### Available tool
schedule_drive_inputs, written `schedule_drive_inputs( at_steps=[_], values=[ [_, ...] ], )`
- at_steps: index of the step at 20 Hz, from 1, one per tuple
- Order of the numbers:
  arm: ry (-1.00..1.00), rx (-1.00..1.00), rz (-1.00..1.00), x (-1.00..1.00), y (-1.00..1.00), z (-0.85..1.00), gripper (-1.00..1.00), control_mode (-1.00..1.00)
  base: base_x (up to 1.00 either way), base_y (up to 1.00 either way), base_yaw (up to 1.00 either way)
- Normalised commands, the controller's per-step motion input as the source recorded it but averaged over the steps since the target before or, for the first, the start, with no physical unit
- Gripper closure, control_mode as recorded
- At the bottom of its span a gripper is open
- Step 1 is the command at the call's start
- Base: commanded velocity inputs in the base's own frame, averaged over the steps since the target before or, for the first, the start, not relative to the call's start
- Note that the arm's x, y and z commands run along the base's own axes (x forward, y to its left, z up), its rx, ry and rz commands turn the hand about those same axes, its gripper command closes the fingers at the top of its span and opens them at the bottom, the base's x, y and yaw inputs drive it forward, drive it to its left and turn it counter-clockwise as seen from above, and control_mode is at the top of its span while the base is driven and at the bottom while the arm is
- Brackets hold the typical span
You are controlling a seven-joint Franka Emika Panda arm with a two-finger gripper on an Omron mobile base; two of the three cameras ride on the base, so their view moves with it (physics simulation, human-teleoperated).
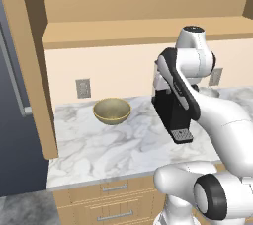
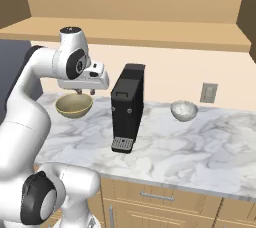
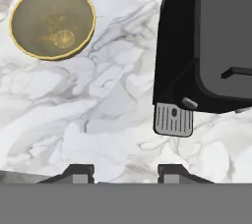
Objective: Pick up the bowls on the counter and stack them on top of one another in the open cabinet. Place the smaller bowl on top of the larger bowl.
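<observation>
Two bowls sit well apart on marble counter (image 1: 99,145): olive-gold bowl (image 1: 112,110) left of black coffee machine (image 2: 127,107), small grey-white bowl (image 2: 183,110) right. Gripper (image 3: 125,173) hovers above, jaws partly apart, empty.

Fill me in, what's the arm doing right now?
The white arm's gripper hangs above the white marble counter, holding nothing, jaws apart. The wide olive-gold bowl sits on the counter left of the black coffee machine; the small pale grey-white bowl sits on its other side. Neither bowl has reached the open tan wooden cabinet above.
</observation>
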Motion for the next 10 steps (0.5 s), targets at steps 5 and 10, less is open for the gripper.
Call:
schedule_drive_inputs(
  at_steps=[5,10],
  values=[
    [-0.01,0.0,-0.04,-0.2,-0.01,-0.01,-1.0,-1.0,0.0,0.0,0.0],
    [-0.03,0.02,-0.27,-0.77,-0.26,-0.16,-1.0,-1.0,0.0,0.0,0.0]
  ],
)
